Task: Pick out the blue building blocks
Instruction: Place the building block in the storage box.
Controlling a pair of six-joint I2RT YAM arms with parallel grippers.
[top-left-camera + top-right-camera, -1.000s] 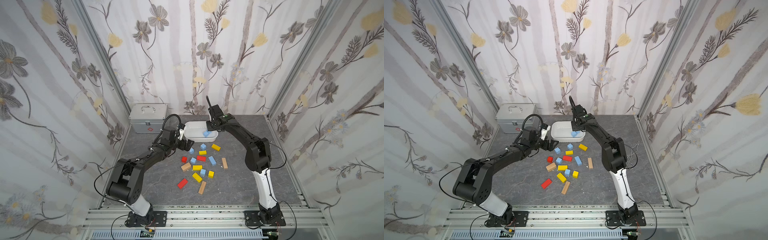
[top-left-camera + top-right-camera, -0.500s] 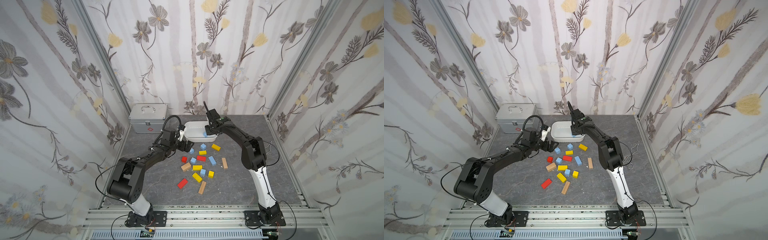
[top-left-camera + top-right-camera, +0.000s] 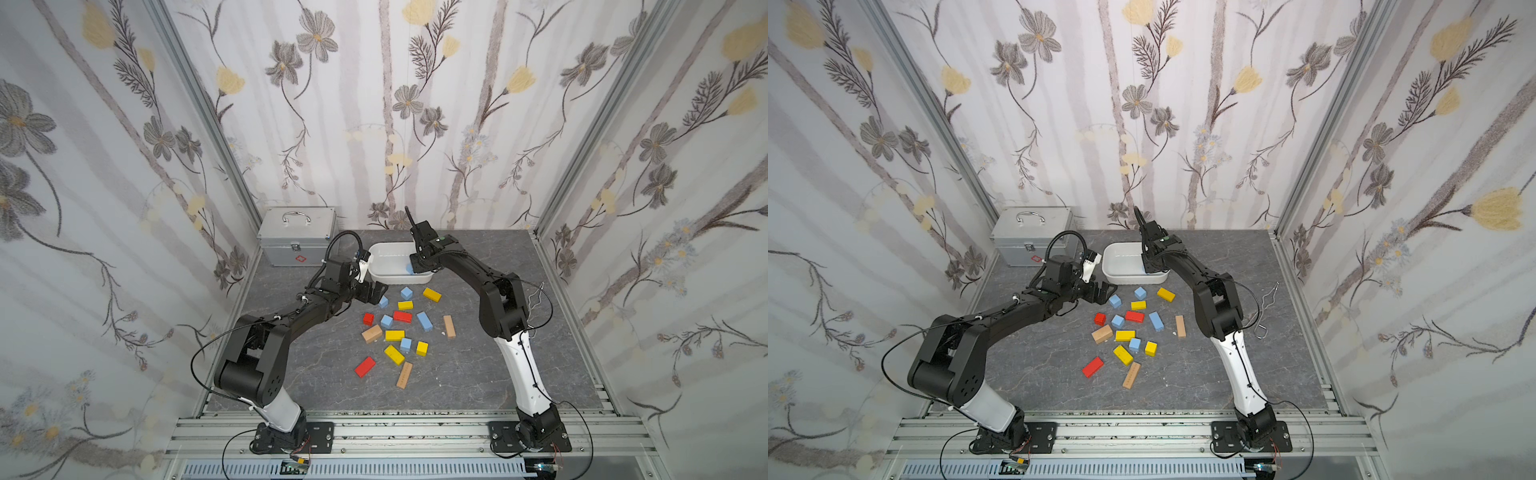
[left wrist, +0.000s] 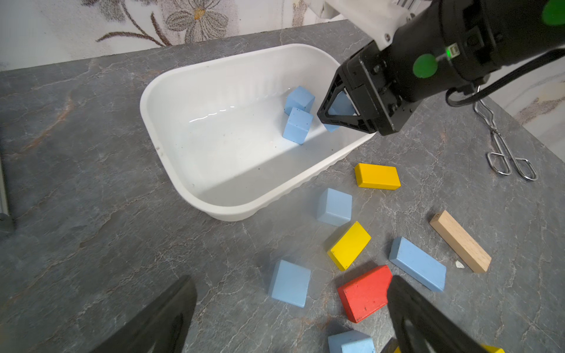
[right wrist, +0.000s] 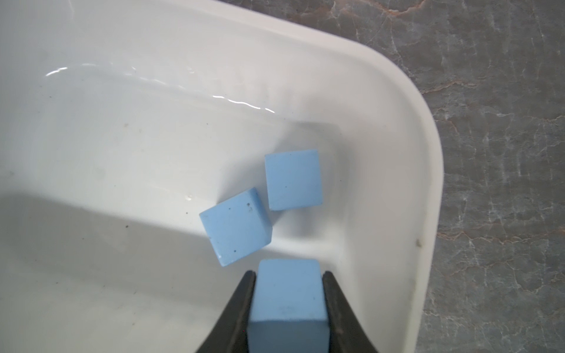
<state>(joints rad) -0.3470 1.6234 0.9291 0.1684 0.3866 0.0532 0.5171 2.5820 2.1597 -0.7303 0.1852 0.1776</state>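
Since the right tool [image 3: 415, 266] is clamped on a blue cube [image 3: 409, 270], what matters is where that cube hangs against the white tub [image 3: 376, 254]. In both top views it sits inside the rim, at the tub's end toward the right edge of the tabletop [image 3: 478, 374], and the tub itself lies near the far edge. Four loose blue cubes [image 3: 386, 321] and a blue bar [image 3: 424, 321] lie mid-tabletop, nearer the left tool [image 3: 375, 291], which gapes wide and empty. From the left wrist, the nearest loose cube [image 4: 289, 282] lies flat between that tool's spread fingers [image 4: 165, 318], short of the tub's near wall (a short reach, I judge). From the right wrist, the held cube is pinched on two opposite faces above the tub floor. Two blue cubes [image 5: 235, 226] rest close together on the floor just ahead of it. Letting go here should, I judge, drop it beside them, within the wall.
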